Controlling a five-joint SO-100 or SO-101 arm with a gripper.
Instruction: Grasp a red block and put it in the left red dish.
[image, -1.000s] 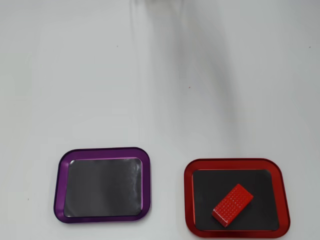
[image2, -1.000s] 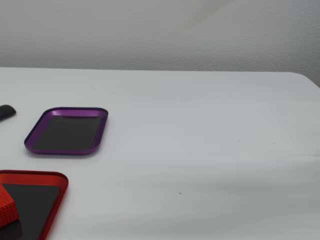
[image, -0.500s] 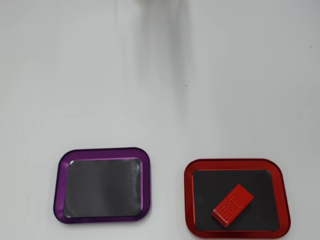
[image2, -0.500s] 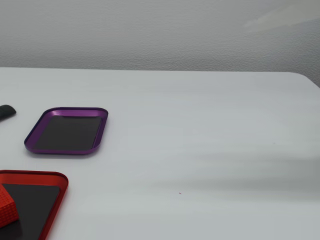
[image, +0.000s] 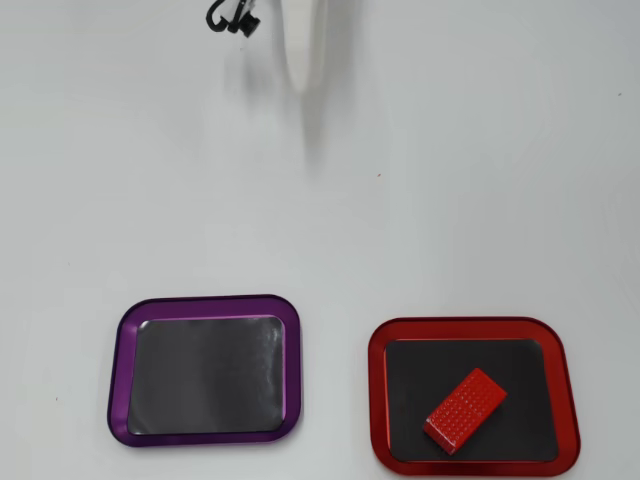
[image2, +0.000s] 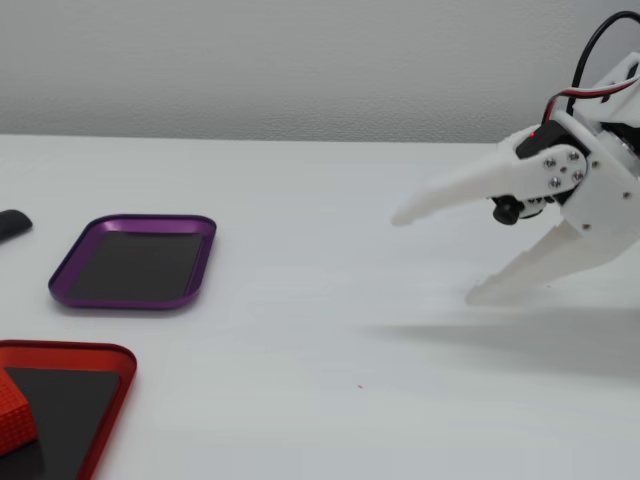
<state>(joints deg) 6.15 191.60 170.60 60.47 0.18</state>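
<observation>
Red block (image: 465, 410) lies diagonally in the red dish (image: 473, 329), far from the wide-open, empty end effector (image2: 432, 255).

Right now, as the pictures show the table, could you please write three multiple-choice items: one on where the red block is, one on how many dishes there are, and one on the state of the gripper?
1. Where is the red block?
A. Inside the red dish
B. Inside the purple dish
C. On the bare table

2. How many dishes are on the table?
A. One
B. Two
C. Three

3. How is the gripper?
A. Shut on the block
B. Shut and empty
C. Open and empty

Answers:
1. A: in the overhead view the block lies tilted on the dark inside of the red dish.
2. B: one purple-rimmed and one red-rimmed dish show in both views.
3. C: in the fixed view the white fingers stand wide apart with nothing between them, far from both dishes.
</observation>
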